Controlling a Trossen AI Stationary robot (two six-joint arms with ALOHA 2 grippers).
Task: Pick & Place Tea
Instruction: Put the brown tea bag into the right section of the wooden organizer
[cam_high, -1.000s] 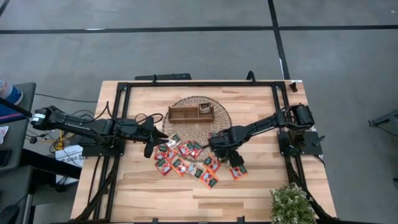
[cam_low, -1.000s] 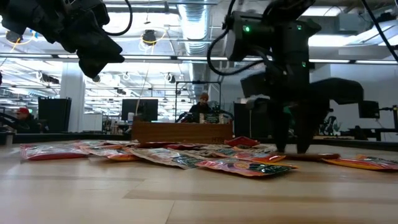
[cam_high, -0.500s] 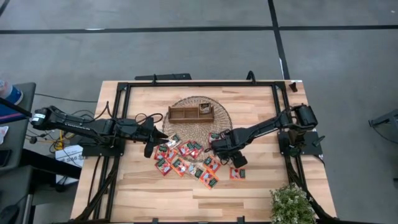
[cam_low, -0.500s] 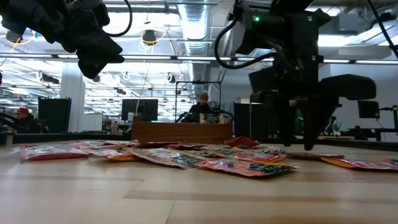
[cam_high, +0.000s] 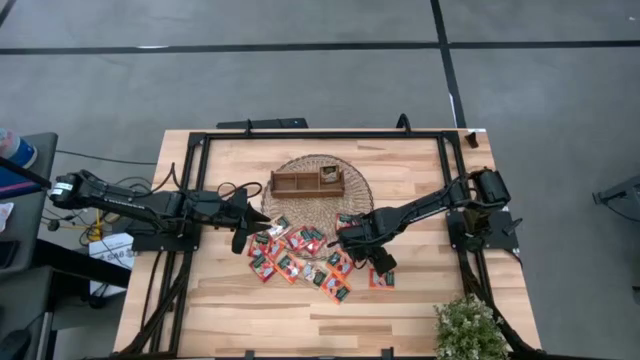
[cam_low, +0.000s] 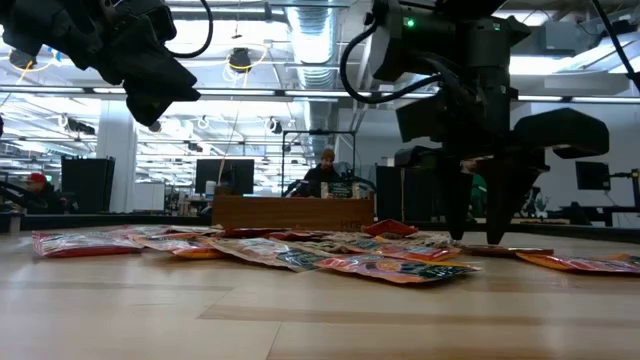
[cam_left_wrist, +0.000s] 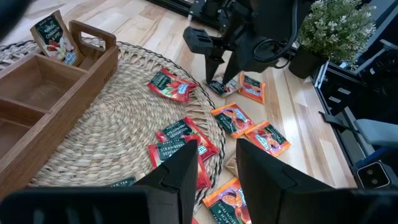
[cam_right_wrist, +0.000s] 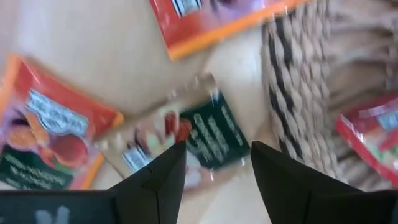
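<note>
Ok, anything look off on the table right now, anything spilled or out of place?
Mostly the tea sachets: they lie scattered loose, overlapping, across the table and the woven mat's edge. Only one stands in the wooden tray, in an end compartment. The right pincer hangs open over a sachet.

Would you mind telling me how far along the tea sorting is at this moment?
Done: one sachet stands in an end compartment of the brown wooden tray.

In hand: the right gripper, open, is down over a green-and-white sachet beside the round woven mat; nothing gripped. The left gripper waits, open.

Left: the scattered red-orange sachets.
</note>
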